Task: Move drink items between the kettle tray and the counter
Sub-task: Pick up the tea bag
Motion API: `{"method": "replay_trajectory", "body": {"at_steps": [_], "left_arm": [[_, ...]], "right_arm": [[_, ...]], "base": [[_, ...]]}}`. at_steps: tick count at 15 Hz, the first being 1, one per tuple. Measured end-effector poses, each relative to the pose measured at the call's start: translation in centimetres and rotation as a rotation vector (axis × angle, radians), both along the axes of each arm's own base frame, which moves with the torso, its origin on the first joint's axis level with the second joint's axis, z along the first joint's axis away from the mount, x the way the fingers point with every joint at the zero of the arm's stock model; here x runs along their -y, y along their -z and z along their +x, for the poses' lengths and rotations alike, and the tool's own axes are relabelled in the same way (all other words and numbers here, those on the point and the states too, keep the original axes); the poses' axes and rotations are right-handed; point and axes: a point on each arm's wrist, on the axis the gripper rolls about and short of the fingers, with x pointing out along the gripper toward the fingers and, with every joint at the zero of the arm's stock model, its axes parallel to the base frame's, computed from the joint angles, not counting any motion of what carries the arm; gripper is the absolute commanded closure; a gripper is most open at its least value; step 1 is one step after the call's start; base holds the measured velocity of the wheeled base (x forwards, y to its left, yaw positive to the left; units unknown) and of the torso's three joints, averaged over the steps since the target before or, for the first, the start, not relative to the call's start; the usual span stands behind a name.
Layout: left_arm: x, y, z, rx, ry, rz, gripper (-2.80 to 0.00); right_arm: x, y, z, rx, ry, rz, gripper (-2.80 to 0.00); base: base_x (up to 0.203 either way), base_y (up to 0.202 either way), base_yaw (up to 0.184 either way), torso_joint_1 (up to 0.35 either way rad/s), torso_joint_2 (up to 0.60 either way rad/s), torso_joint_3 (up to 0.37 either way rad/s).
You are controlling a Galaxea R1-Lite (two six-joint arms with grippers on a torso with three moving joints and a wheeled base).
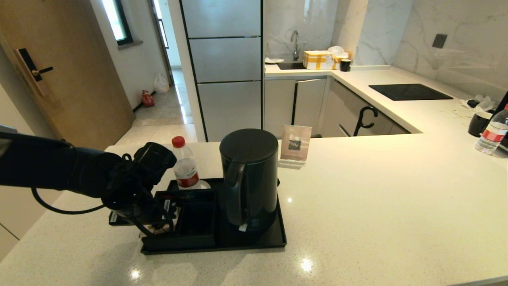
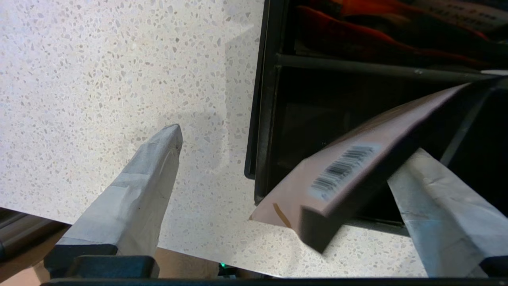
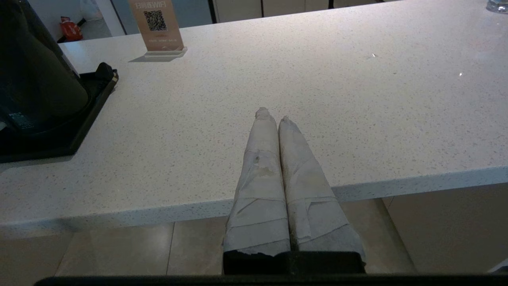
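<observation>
My left gripper (image 2: 295,143) hangs open over the front left corner of the black kettle tray (image 2: 262,119), its fingers (image 2: 158,159) spread wide. A pale-pink tea sachet (image 2: 337,174) with a barcode lies tilted between them; it leans on the far finger and pokes out of a boxy compartment over the white speckled counter (image 2: 99,79). In the head view the left gripper (image 1: 152,222) covers the tray's compartment section. The tall black kettle (image 1: 249,178) stands on the tray (image 1: 254,238). My right gripper (image 3: 272,115) is shut and empty, parked at the counter's front edge.
A red-capped water bottle (image 1: 184,165) stands at the tray's back left and a QR sign (image 1: 295,145) behind the kettle. Red packets (image 2: 357,35) fill a neighbouring compartment. A black mug (image 1: 478,123) and another bottle (image 1: 492,133) sit far right on the counter (image 1: 377,198).
</observation>
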Motion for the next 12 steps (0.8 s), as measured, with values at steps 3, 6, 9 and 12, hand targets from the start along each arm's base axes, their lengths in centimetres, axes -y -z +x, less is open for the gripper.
{"method": "replay_trajectory", "body": {"at_steps": [3,6,9,12], "left_arm": [[0.1,0.1,0.0,-0.004,0.002,0.005,-2.35],[0.5,0.3,0.0,-0.003,0.010,0.018,0.00],[0.8,0.5,0.0,-0.002,0.014,0.032,0.00],[1.0,0.5,-0.1,-0.001,0.012,0.041,0.00]], "right_arm": [[0.0,0.0,0.0,-0.001,0.001,0.000,0.00],[0.0,0.0,0.0,-0.001,0.001,0.000,0.00],[0.0,0.0,0.0,0.000,0.000,0.000,0.00],[0.0,0.0,0.0,0.000,0.001,0.000,0.00]], "base": [[0.000,0.000,0.000,0.000,0.00,0.000],[0.000,0.000,0.000,0.000,0.00,0.000],[0.000,0.000,0.000,0.000,0.00,0.000],[0.000,0.000,0.000,0.000,0.00,0.000]]}}
